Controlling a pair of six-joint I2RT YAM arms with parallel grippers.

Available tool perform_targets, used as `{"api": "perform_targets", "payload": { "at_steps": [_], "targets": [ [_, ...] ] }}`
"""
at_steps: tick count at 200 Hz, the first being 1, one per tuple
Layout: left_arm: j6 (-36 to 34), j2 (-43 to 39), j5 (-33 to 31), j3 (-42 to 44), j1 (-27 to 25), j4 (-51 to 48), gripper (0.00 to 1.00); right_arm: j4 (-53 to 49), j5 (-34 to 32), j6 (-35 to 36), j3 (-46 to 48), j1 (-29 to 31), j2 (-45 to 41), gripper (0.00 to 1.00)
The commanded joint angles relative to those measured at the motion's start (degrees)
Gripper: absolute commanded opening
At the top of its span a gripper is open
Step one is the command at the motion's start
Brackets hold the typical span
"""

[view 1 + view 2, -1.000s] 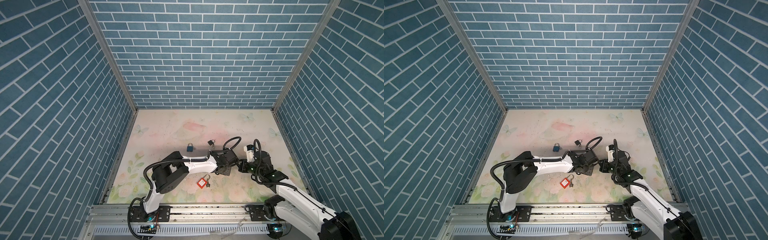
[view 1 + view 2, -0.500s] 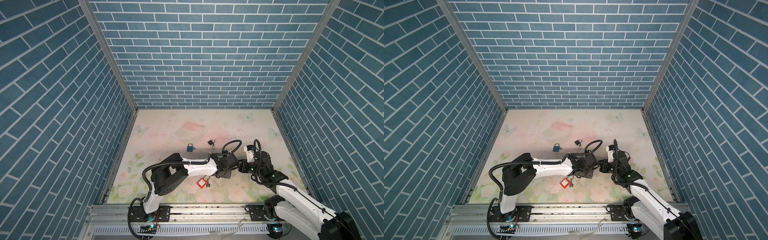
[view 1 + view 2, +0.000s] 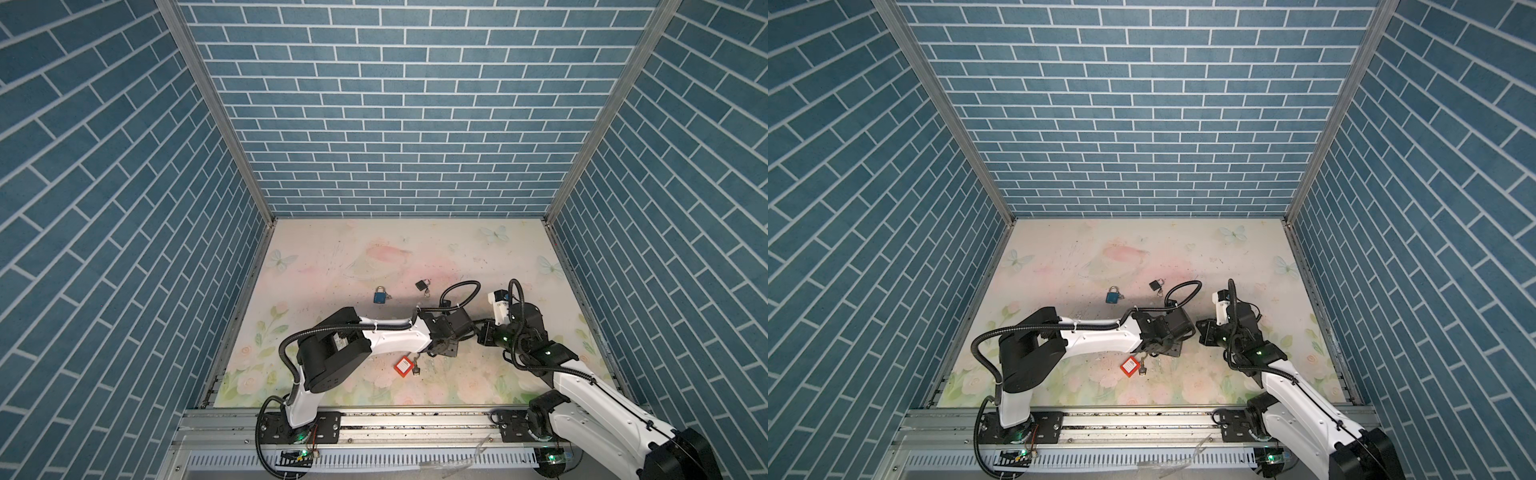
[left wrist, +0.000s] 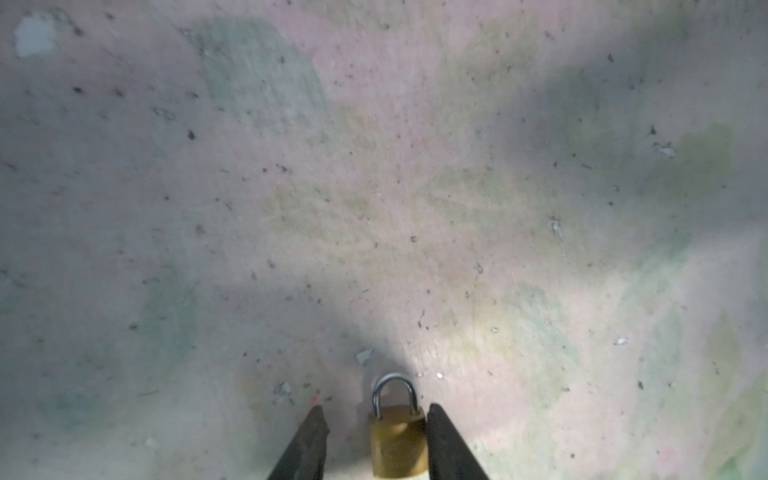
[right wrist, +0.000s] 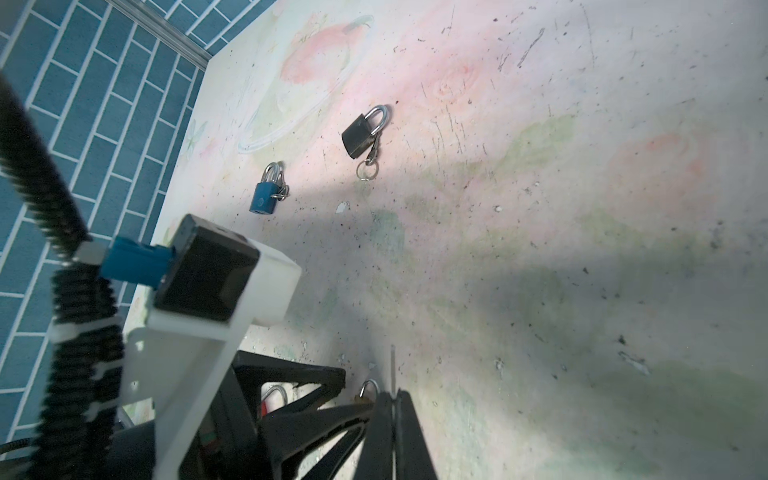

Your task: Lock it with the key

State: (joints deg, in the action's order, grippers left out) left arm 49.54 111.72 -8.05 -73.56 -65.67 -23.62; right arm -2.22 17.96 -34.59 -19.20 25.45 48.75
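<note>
Left wrist view shows the brass padlock (image 4: 399,444) low between my left fingers (image 4: 442,436), which stand parted. One finger touches the lock's side and the other is clear of it with bare desk (image 4: 374,166) in the gap, so I have no grip on it. Its shackle looks seated in the body, arching away from the camera. My right fingers (image 5: 392,419) are pressed fully together, and a thin metal sliver that I take for the key (image 5: 392,365) pokes out past their tips, close to that same shackle. A blue padlock (image 5: 266,195) and a black padlock (image 5: 361,133) lie well apart from this, farther up the desk, and a red padlock (image 3: 404,366) lies near my left arm in a top view. I judge the work is at the brass lock itself, with the key out of it. The keyhole is hidden, so I cannot tell whether the locking turn is done. If it is not, the next move calls for a firm squeeze on the body and a careful line-up of the thin blade.
</note>
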Motion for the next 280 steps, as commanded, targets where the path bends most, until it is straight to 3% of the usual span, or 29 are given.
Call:
{"api": "perform_targets", "payload": {
  "at_steps": [1, 25, 53, 72, 108, 152, 197, 280],
  "targets": [
    [-1.8, -5.6, -6.0, 0.2, -0.2, 0.3, 0.43, -2.1, 2.2, -2.2, 0.1, -0.2, -0.5, 0.0],
    [-7.0, -11.4, -13.9, 0.2, 0.3, 1.9, 0.45, -4.2, 6.2, -3.4, -0.2, -0.2, -0.6, 0.0],
    [-14.3, -18.7, -25.8, 3.0, 1.0, 5.3, 0.55, -4.1, 13.2, -6.1, 1.3, -0.1, 0.2, 0.0],
    [-17.8, -24.3, -30.0, 7.5, 2.8, 10.1, 0.59, -3.9, 16.5, -7.2, 2.6, -0.1, 1.2, 0.0],
    [-23.8, -34.3, -25.9, 20.2, 7.5, 24.6, 0.62, -4.9, 18.3, -3.7, 3.1, -0.1, 4.3, 0.0],
    [-30.0, -42.5, -22.9, 31.8, 8.7, 38.6, 0.67, -4.7, 18.7, 1.0, 0.3, 0.3, 12.8, 0.0],
    [-32.1, -44.8, -23.1, 34.0, 9.2, 38.8, 0.78, -4.0, 17.3, 2.7, -2.0, 1.0, 19.7, 0.0],
    [-32.4, -47.6, -23.1, 36.7, 10.1, 39.9, 0.84, -1.5, 15.0, 3.4, -4.6, 2.9, 27.7, 0.0]
  ]
}}
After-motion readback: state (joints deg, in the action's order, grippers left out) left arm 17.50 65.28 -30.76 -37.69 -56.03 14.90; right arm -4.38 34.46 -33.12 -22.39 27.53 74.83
